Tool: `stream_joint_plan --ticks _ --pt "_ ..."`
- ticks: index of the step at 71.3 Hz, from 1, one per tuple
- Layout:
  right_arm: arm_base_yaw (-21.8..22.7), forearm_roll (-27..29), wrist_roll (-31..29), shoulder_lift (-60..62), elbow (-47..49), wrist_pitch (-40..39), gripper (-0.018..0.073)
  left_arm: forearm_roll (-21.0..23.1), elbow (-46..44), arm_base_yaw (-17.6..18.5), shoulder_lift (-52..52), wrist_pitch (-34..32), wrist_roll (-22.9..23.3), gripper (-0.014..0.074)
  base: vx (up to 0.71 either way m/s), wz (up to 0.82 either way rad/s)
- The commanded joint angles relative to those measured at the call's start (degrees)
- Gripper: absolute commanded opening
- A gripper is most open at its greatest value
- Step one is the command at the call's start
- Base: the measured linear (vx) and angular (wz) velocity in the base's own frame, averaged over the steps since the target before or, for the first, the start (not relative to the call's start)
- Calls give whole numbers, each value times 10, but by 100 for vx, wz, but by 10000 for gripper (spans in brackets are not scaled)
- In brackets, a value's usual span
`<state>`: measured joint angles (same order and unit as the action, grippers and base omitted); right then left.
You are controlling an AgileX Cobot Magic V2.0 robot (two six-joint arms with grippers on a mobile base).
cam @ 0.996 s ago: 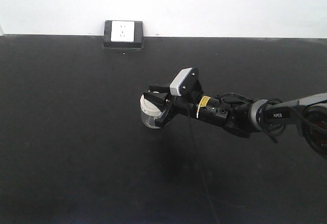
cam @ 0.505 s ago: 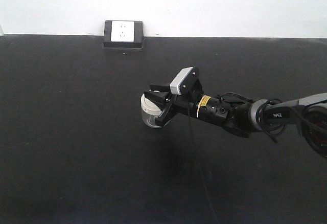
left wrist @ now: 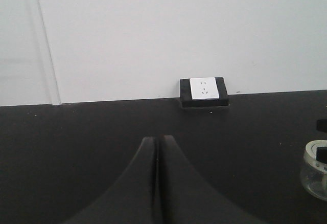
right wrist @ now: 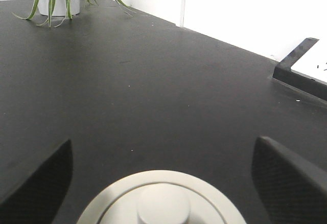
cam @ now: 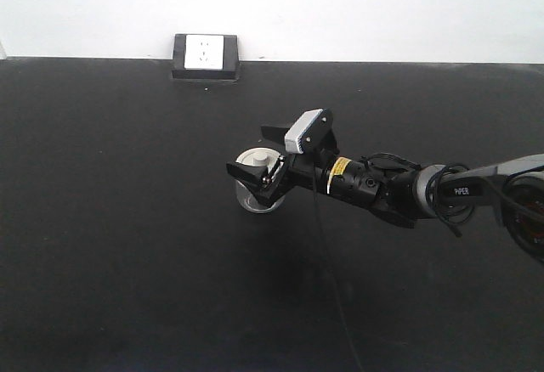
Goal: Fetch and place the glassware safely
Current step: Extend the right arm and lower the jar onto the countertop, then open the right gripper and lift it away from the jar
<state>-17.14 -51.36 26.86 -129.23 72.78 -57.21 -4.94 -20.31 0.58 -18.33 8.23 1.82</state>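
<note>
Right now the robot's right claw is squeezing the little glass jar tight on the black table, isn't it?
Not quite. The right claw is open, not squeezing: the front-facing view shows its fingers spread apart on either side of the little glass jar, and the right wrist view shows both fingers wide of the lid. The jar does stand on the black table.

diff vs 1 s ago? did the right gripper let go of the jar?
Yes. The right gripper was shut on the jar; its jaws now stand wide apart on either side of the lid, touching neither. The jar stands upright on the black table, at about the same spot. The left gripper, shut, and the wall socket are unchanged as far as visible.
</note>
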Motion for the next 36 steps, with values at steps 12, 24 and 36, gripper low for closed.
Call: stream_joint_plan --ticks 12,24,36 --pt "3 18 -1 48 13 -40 701 6 -15 3 -9 -41 5 -7 0 0" --pt "3 17 6 86 13 -23 663 6 -15 3 -9 -41 5 -7 0 0" --pt "3 8 59 146 13 50 612 6 -15 3 -9 -41 5 -7 0 0"
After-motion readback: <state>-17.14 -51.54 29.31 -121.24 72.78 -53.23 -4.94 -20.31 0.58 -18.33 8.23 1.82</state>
